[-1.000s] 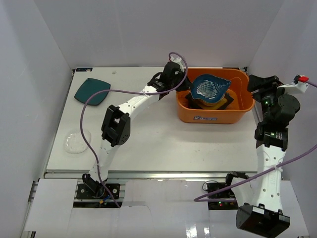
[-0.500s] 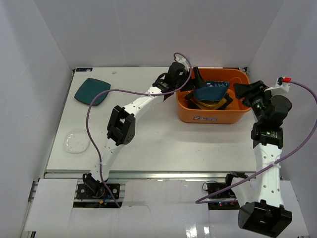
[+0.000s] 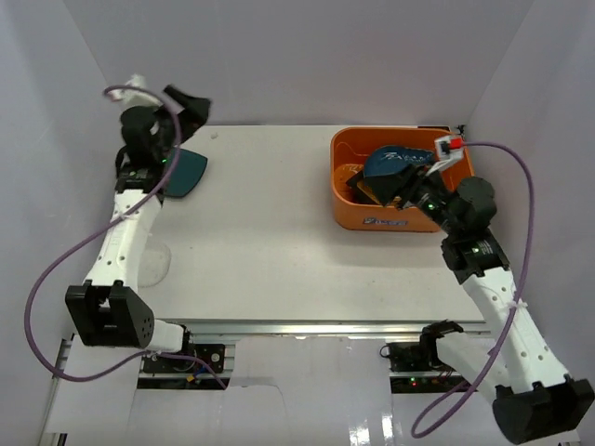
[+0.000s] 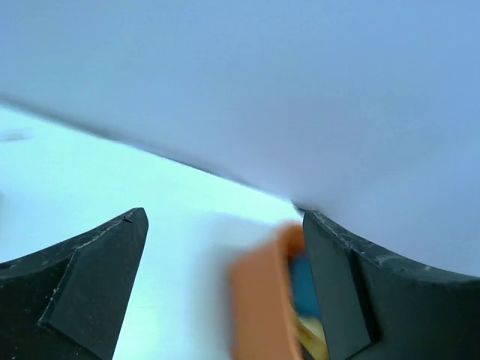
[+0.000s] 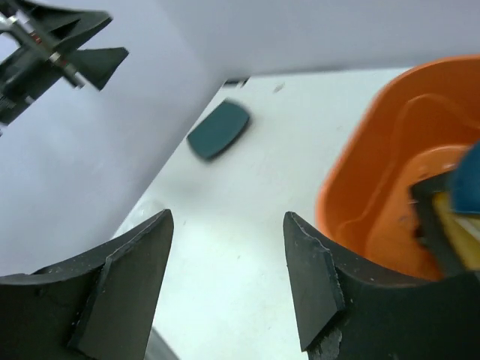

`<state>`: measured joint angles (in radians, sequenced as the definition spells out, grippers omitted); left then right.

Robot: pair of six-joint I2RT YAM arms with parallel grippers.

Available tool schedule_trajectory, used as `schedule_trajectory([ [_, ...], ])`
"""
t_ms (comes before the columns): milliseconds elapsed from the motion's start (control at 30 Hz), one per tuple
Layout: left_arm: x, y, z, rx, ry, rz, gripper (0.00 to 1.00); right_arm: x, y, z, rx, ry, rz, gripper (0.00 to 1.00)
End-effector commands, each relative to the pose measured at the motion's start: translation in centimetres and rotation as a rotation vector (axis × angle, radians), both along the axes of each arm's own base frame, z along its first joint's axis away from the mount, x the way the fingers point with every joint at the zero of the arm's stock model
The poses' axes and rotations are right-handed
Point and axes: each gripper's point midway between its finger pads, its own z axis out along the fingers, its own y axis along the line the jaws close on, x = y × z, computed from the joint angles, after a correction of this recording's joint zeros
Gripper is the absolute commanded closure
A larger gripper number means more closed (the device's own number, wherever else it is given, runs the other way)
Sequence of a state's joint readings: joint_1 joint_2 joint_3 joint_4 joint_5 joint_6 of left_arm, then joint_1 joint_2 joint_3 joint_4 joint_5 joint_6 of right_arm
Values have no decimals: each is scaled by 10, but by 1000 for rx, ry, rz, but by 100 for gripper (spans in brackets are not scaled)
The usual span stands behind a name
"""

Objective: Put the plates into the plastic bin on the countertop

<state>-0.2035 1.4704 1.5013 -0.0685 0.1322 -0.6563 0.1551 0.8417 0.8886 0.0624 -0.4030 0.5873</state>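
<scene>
The orange plastic bin [image 3: 407, 222] stands at the back right of the white countertop [image 3: 279, 232]. A leaf-shaped blue plate [image 3: 392, 162] leans inside it on darker plates. A dark teal square plate [image 3: 183, 173] lies at the back left, and a clear plate [image 3: 153, 267] lies near the left edge, partly behind my left arm. My left gripper [image 3: 191, 104] hangs open and empty high over the back left corner, above the dark teal plate. My right gripper [image 3: 398, 183] is open and empty over the bin's near side. In the right wrist view the dark teal plate [image 5: 217, 129] lies beyond the open right gripper [image 5: 226, 221].
White walls close in the countertop at the back, left and right. The left wrist view is blurred and shows the bin [image 4: 259, 300] far off between the open left gripper [image 4: 223, 217] fingers. The right wrist view shows the bin's rim [image 5: 352, 172] on its right.
My left gripper opened at the bin, left the leaf-shaped blue plate inside, and swung across to the back left corner. My right arm leaned in over the bin.
</scene>
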Motion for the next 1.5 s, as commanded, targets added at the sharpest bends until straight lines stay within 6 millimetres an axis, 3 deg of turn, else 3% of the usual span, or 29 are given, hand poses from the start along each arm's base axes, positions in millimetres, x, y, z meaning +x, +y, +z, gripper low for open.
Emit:
schedule_trajectory([
  [0, 4, 103, -107, -139, 255, 235, 6, -16, 68, -3, -68, -37, 172, 33],
  [33, -3, 120, -147, -156, 340, 280, 6, -19, 81, -7, -81, -32, 195, 33],
  [67, -6, 151, -160, -183, 359, 343, 6, -30, 103, -10, -85, -38, 236, 33],
  [133, -12, 170, -192, -210, 418, 385, 7, -32, 125, -26, -112, -17, 260, 33],
  [167, -14, 188, -202, -224, 434, 423, 7, -45, 144, -31, -122, -13, 314, 33],
  [233, -15, 202, -225, -238, 482, 451, 7, -46, 166, -51, -161, 15, 345, 33],
  [267, -17, 212, -234, -247, 503, 469, 7, -59, 183, -56, -172, 19, 392, 33],
  [300, -14, 217, -238, -255, 498, 472, 7, -59, 197, -74, -201, 46, 412, 33],
  [367, -12, 227, -261, -284, 545, 481, 7, -71, 219, -89, -230, 60, 456, 34],
  [500, -15, 220, -296, -357, 605, 456, 7, -79, 251, -127, -284, 114, 515, 34],
  [533, -12, 220, -301, -386, 602, 460, 7, -83, 256, -128, -280, 111, 533, 33],
  [767, 4, 215, -341, -489, 664, 451, 12, -81, 263, -142, -309, 119, 534, 34],
  [900, 21, 217, -344, -474, 649, 463, 17, -80, 263, -148, -318, 126, 533, 34],
  [1033, 33, 215, -356, -471, 656, 486, 27, -79, 268, -154, -314, 139, 543, 34],
  [1067, 34, 215, -367, -479, 675, 500, 32, -78, 271, -155, -315, 142, 546, 34],
  [1167, 43, 214, -377, -482, 687, 508, 35, -77, 274, -158, -322, 150, 551, 34],
  [1300, 50, 215, -389, -499, 686, 530, 56, -73, 275, -162, -337, 150, 538, 34],
  [1367, 51, 217, -388, -498, 677, 538, 72, -72, 274, -163, -342, 149, 530, 34],
  [1467, 52, 220, -383, -471, 648, 537, 85, -71, 274, -162, -344, 146, 524, 34],
])
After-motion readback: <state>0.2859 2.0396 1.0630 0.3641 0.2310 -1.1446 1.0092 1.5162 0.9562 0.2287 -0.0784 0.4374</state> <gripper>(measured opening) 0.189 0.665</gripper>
